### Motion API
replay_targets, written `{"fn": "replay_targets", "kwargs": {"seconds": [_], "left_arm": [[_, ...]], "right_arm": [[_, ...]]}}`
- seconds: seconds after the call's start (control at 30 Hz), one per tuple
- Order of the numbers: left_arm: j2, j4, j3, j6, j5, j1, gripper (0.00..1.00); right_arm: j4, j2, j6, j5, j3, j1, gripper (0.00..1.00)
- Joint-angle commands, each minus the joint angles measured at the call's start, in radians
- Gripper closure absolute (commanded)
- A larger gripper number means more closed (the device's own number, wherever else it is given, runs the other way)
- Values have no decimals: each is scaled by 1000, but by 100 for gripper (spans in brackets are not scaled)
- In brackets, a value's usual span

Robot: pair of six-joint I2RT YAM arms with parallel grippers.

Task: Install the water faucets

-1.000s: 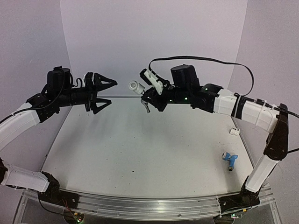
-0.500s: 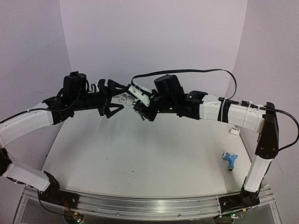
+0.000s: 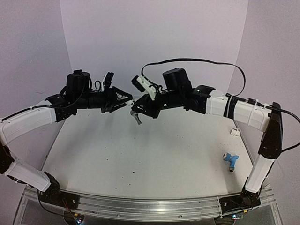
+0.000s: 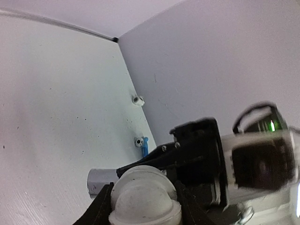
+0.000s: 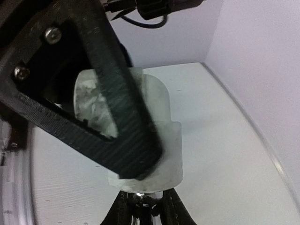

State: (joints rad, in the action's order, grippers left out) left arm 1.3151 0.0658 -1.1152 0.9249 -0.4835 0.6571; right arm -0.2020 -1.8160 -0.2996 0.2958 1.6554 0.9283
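Done so far: Your right pincer (image 3: 139,108) is clenched on the shiny silver-grey metal faucet with the bent spout (image 3: 136,118). It holds the faucet in the air above the far middle of the worktop (image 3: 140,159), and the spout hangs below the fingertips.
Joining: A stubby white cylindrical fitting (image 4: 145,199) sits against the end of that faucet facing your left arm. Your left pincer (image 3: 125,99) is grasping it, with a black finger (image 5: 108,93) pressed across its side. You cannot tell from these views whether any thread has caught.
Progress: I judge you to be mid-assembly on the first of two faucets. Nothing looks finished yet.
Left to do: The light blue faucet with the silver threaded end (image 3: 230,160) lies untouched on the right side of the worktop, near the right arm's upright link. A second small white fitting (image 3: 236,132) lies further back by the right wall, apart from it. That pair probably comes next.
Surface: The worktop is pale, matte and flat, with a few dark specks. An aluminium rail (image 3: 140,204) runs along the near edge and carries both arm bases.
Room: Plain pale lilac walls (image 3: 154,37) close in at the back and both sides. A black cable (image 3: 197,60) arcs above the right arm.
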Motion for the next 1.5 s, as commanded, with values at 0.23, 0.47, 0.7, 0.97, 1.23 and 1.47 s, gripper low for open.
{"fn": "replay_targets", "kwargs": {"seconds": [0.23, 0.47, 0.7, 0.97, 1.23, 1.47], "left_arm": [[43, -61, -155, -904, -830, -8, 100], [18, -42, -117, -742, -623, -175, 51], [-118, 261, -110, -495, -92, -187, 8], [-205, 9, 80, 400, 11, -178, 9], [-124, -24, 31, 423, 122, -75, 0], [4, -37, -31, 411, 118, -55, 2]], "right_arm": [[646, 82, 1019, 1188, 5, -53, 100], [472, 188, 845, 996, -93, -121, 100], [107, 206, 275, 443, -80, -127, 100], [128, 60, 15, 4, -25, -117, 100], [152, 19, -45, -94, -21, -46, 100], [153, 16, -59, -116, -20, 7, 100]]}}
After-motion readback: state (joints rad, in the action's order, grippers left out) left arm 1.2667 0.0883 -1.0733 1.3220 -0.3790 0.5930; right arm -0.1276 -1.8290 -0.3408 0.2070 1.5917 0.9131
